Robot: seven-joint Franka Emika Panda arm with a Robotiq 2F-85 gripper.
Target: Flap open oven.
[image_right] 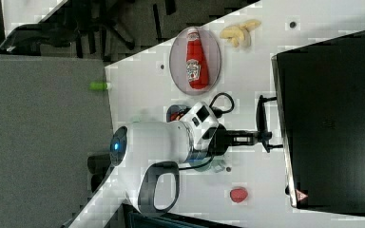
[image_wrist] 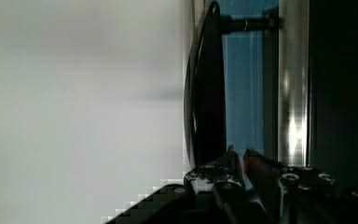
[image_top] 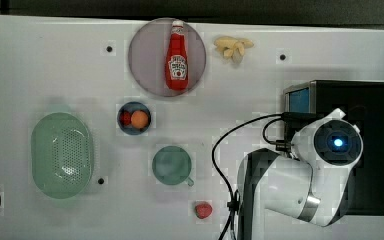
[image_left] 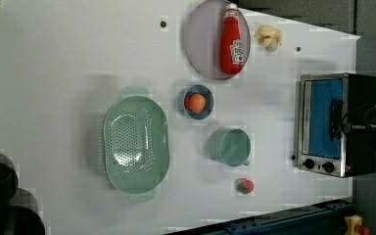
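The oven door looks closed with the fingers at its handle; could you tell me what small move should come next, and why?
Probably pull the handle away from the oven and downward. The right view shows the gripper at the handle bar, and the left view shows the glass door still flat against the front.

Bright even light, soft shadows; blocky compression (wrist view dim, blurred).

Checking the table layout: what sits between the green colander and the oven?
In the left view, the green mug stands between the colander and the oven.
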